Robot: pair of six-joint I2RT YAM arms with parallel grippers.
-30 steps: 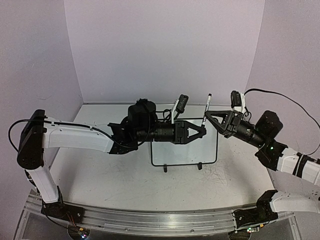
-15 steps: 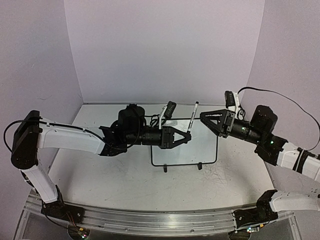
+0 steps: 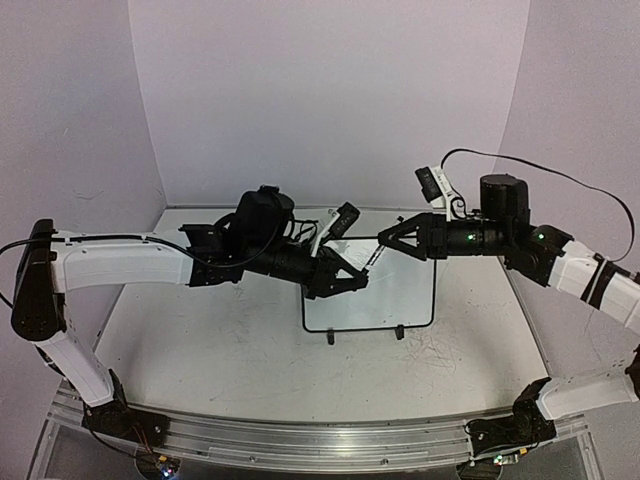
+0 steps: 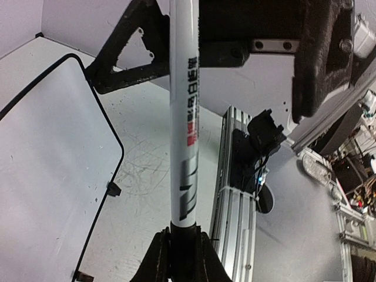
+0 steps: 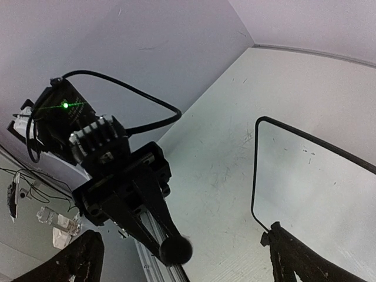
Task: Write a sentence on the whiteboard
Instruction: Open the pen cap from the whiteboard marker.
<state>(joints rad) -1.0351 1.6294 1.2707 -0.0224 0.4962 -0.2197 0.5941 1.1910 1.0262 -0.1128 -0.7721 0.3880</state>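
Note:
The whiteboard (image 3: 398,298) stands on its two feet on the table, under both grippers; its right part shows in the left wrist view (image 4: 47,176) and its corner in the right wrist view (image 5: 317,182). Its visible face is blank; the sentence is not in view. My left gripper (image 3: 352,278) (image 4: 183,238) is shut on the black end of a white marker (image 3: 370,257) (image 4: 184,117). The marker points up and right into my right gripper (image 3: 388,240) (image 5: 188,264), which is open, its fingers (image 4: 126,53) standing wide on either side without touching. The marker's round black tip (image 5: 175,249) faces the right wrist camera.
The grey tabletop (image 3: 230,350) is scratched. An aluminium rail (image 3: 300,435) (image 4: 235,194) runs along the near edge with the arm bases bolted to it. Lilac walls close in the back and both sides. A black cable (image 3: 540,170) loops over the right arm.
The right gripper, which held the marker upright, has opened and let it go. The left gripper has shut on its lower end. Both grippers shifted left, and the marker now tilts.

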